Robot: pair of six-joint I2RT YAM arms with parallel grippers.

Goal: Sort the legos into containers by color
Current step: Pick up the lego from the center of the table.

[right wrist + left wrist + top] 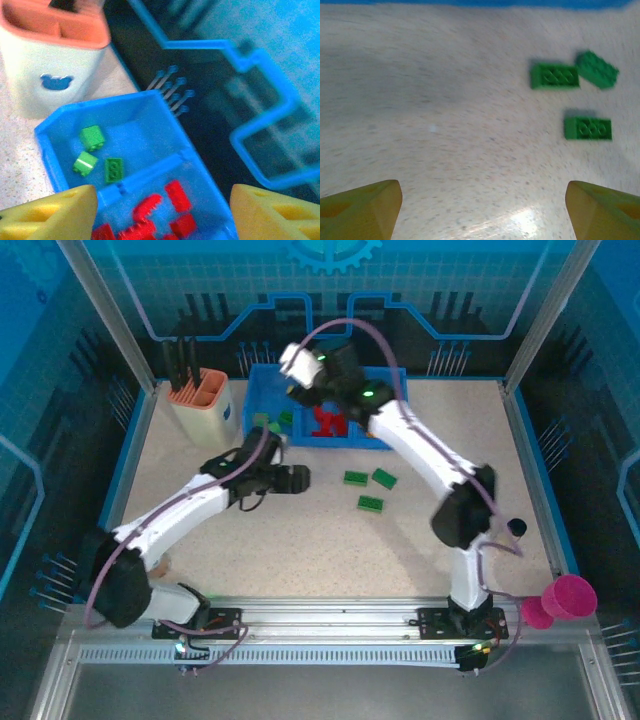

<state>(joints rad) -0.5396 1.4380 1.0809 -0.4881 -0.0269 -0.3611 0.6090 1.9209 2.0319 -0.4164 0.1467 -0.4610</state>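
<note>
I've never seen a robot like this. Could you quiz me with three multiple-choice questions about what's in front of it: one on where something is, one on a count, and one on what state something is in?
1. Where are the red bricks?
A) held in the air
B) in the blue tray
C) stacked in a tower

2. How many green bricks lie loose on the table?
A) one
B) six
C) three

3. How is the left end effector?
A) open and empty
B) shut on a red brick
C) shut on a green brick

Answers:
1 B, they lie inside one of the tray's compartments.
2 C, three sit on the speckled tabletop outside the tray.
3 A, its fingers stand wide apart with nothing between them.
</note>
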